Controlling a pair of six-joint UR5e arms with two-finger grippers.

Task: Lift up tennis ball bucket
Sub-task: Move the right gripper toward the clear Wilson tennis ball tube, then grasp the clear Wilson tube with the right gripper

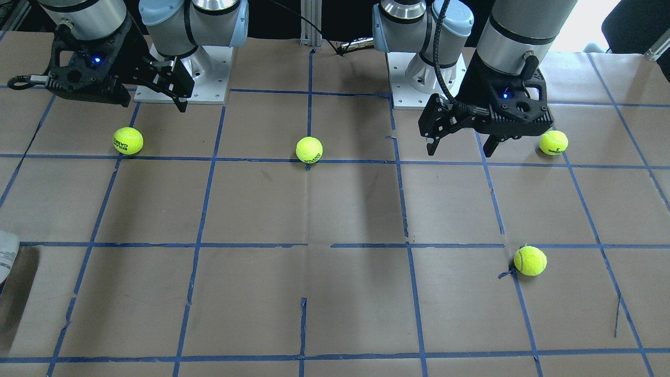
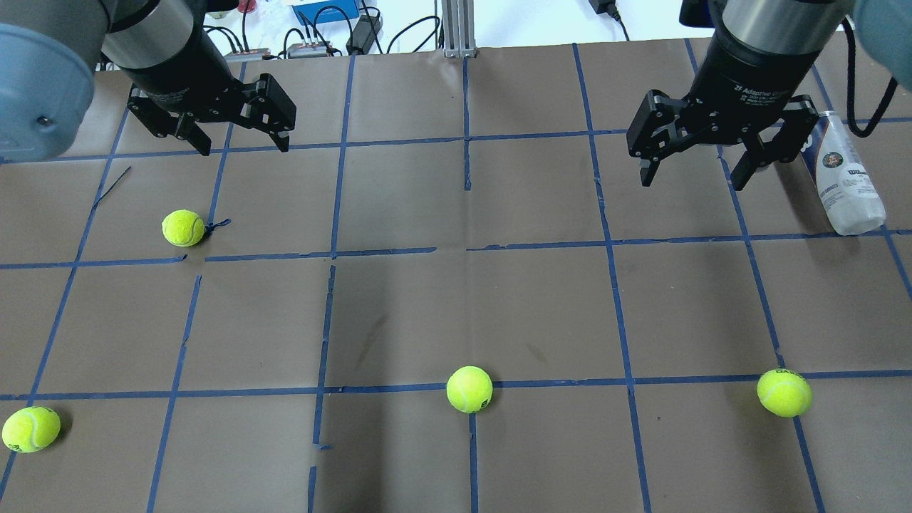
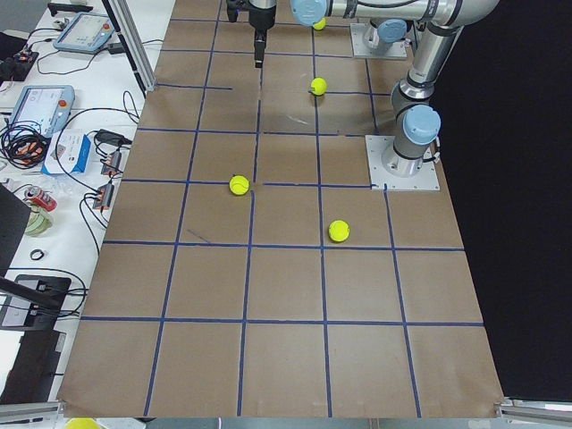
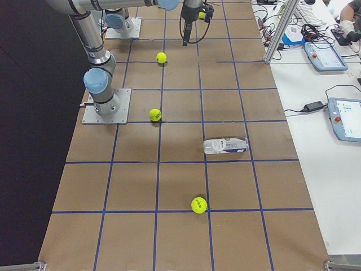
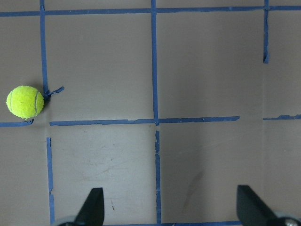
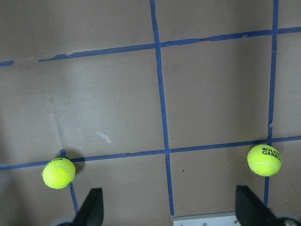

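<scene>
The tennis ball bucket (image 2: pixel 844 174) is a clear can with a white and dark blue Wilson label. It lies on its side at the table's right side. It also shows in the exterior right view (image 4: pixel 225 145) and at the front-facing view's left edge (image 1: pixel 6 256). My right gripper (image 2: pixel 692 182) is open and empty, raised above the table, to the left of the can and apart from it. My left gripper (image 2: pixel 244 146) is open and empty, raised over the far left. Both wrist views show open fingers over paper with tennis balls on it; neither shows the can.
Several yellow-green tennis balls lie on the brown paper with its blue tape grid: one far left (image 2: pixel 183 227), one near centre (image 2: pixel 469 389), one near right (image 2: pixel 784 392), one at the near left corner (image 2: pixel 30 429). The arm bases (image 1: pixel 188 68) stand at the robot's edge.
</scene>
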